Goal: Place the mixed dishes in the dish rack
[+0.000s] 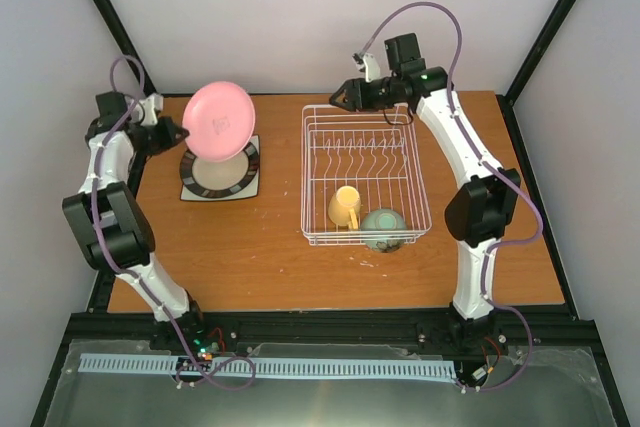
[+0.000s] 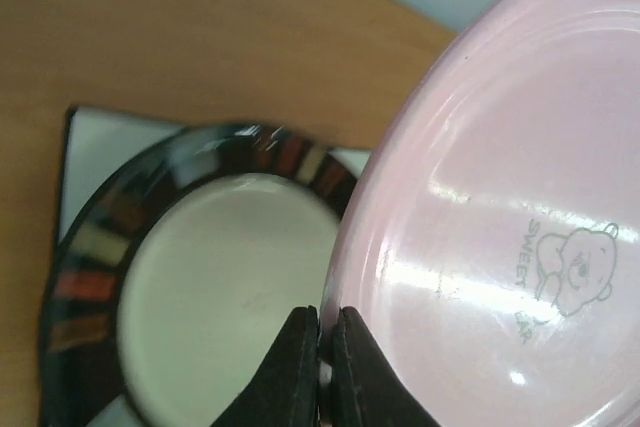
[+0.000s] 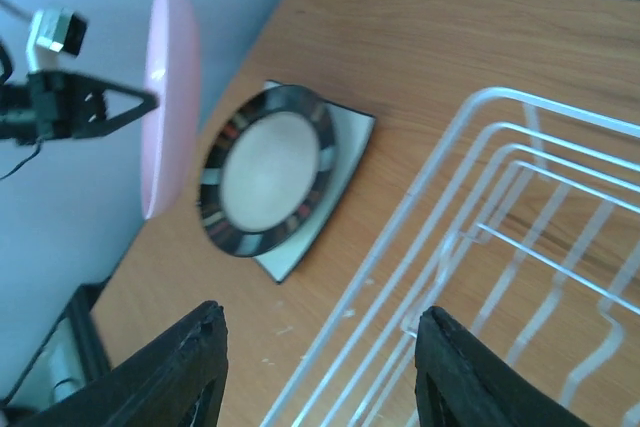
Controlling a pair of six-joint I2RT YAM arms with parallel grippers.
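Observation:
My left gripper (image 1: 183,133) (image 2: 325,315) is shut on the rim of the pink round plate (image 1: 218,120) (image 2: 500,227), which it holds tilted on edge in the air above the table's left side. Below it, a dark brown-rimmed round plate (image 1: 220,171) (image 2: 230,287) lies on the cream square plate (image 1: 251,190) (image 2: 100,147). The white wire dish rack (image 1: 365,147) (image 3: 500,247) stands mid-table with the yellow mug (image 1: 345,207) and pale green bowl (image 1: 384,229) in its near end. My right gripper (image 1: 335,97) (image 3: 320,315) hangs open and empty over the rack's far-left corner.
In the right wrist view the pink plate (image 3: 170,97) appears edge-on, with the stacked plates (image 3: 265,172) beneath it. White walls and black frame posts close in the table's back and sides. Bare wood lies between the stack and the rack.

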